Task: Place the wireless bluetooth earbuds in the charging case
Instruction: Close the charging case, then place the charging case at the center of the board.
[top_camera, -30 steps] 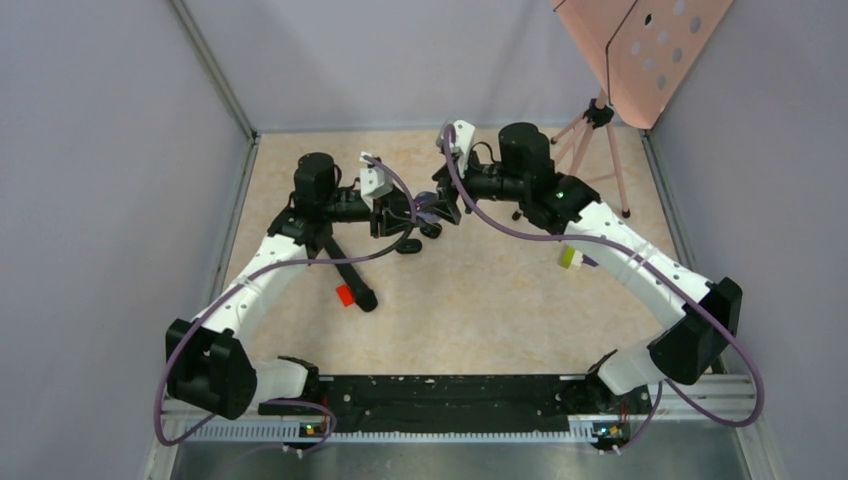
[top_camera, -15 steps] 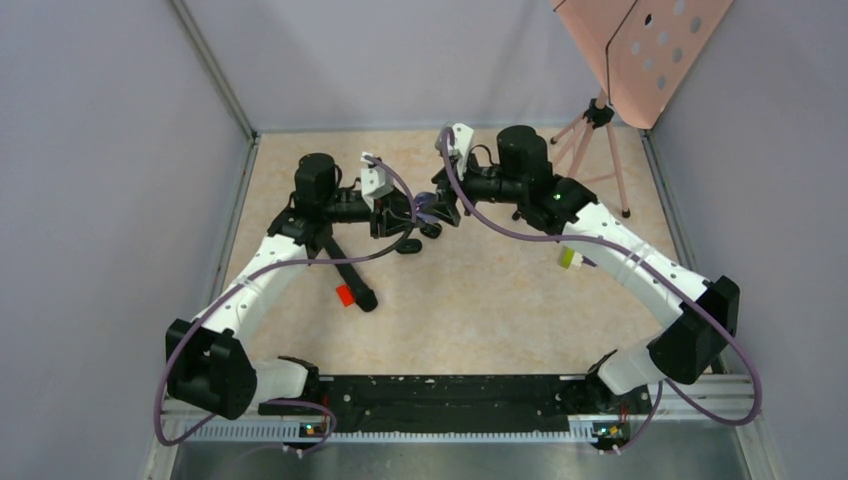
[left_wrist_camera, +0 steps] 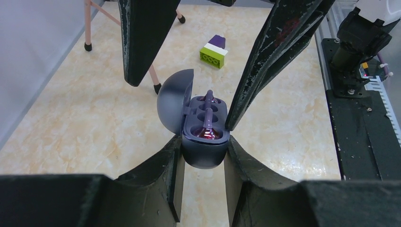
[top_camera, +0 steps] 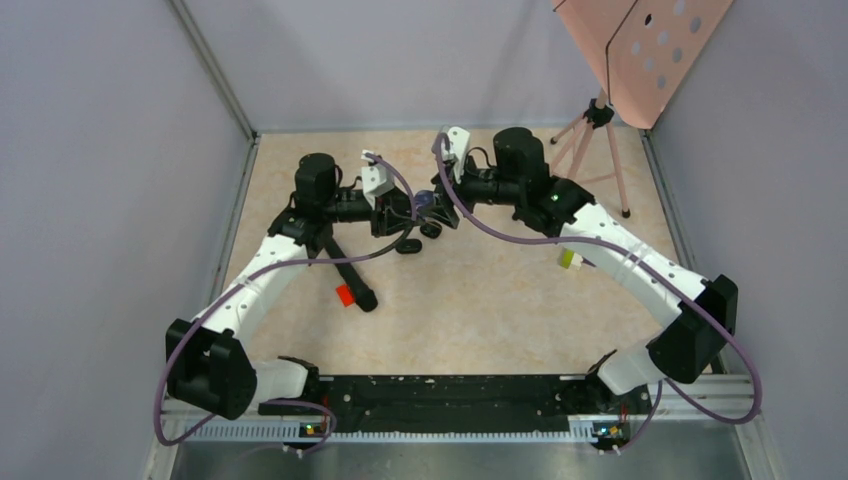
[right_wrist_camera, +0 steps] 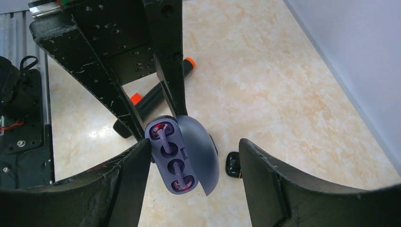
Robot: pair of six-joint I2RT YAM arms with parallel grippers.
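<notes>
The dark grey-purple charging case hangs above the table with its lid swung open, and my left gripper is shut on its lower body. Two pale purple wireless bluetooth earbuds sit in its wells, stems up. My right gripper stands open astride the case. One of its fingers rests against the case's rim, while the other stays clear of the lid. In the top view both grippers meet at the table's far middle.
A long black marker with a red piece lies under the left arm. A small glossy black piece and black ovals lie on the table below the case. A green and purple block sits right of centre, and a pink tripod stands at the back right.
The right arm has edged slightly left toward the left gripper. The left arm and the case have stayed put.
</notes>
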